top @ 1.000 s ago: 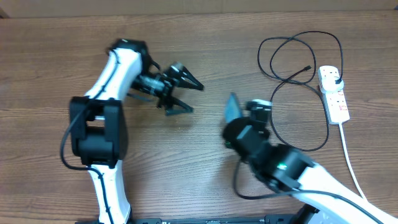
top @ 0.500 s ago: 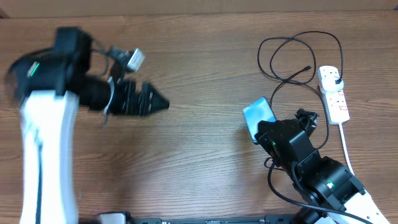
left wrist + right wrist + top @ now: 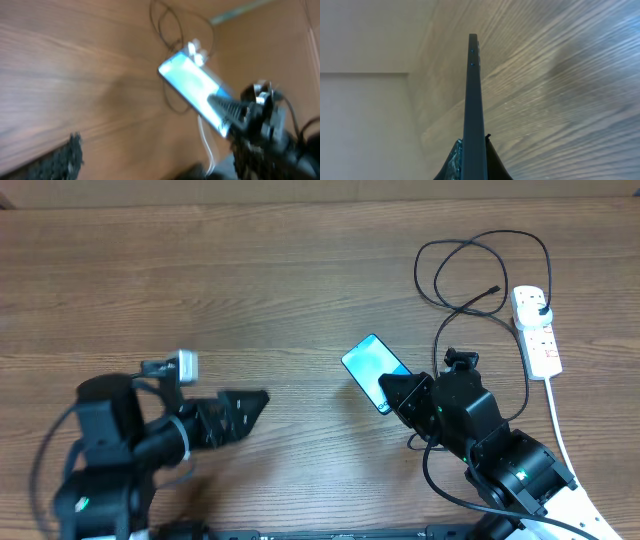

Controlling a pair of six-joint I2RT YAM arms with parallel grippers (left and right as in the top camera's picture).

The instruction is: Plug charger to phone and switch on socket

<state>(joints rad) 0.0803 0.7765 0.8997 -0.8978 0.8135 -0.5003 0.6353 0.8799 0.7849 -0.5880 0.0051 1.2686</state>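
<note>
The phone [image 3: 370, 364], its light blue screen lit, hangs tilted over the table right of centre. My right gripper [image 3: 398, 392] is shut on its lower end. In the right wrist view the phone [image 3: 473, 90] stands edge-on between the fingers of that gripper [image 3: 474, 144]. The charger [image 3: 470, 275], a thin black cable, lies looped at the far right, its connector tip [image 3: 495, 289] loose on the wood. The white socket [image 3: 537, 332] lies beside it with a white plug in it. My left gripper [image 3: 248, 408] is open and empty at the front left, far from the phone [image 3: 192, 87].
The socket's thick white cord [image 3: 562, 430] runs toward the front right edge, past my right arm [image 3: 500, 455]. Bare brown wood lies between the two arms. In the blurred left wrist view the right arm [image 3: 262, 127] is at the right.
The left arm has swung from the far left down to the front left. The right arm has raised the phone a little and turned its screen up.
</note>
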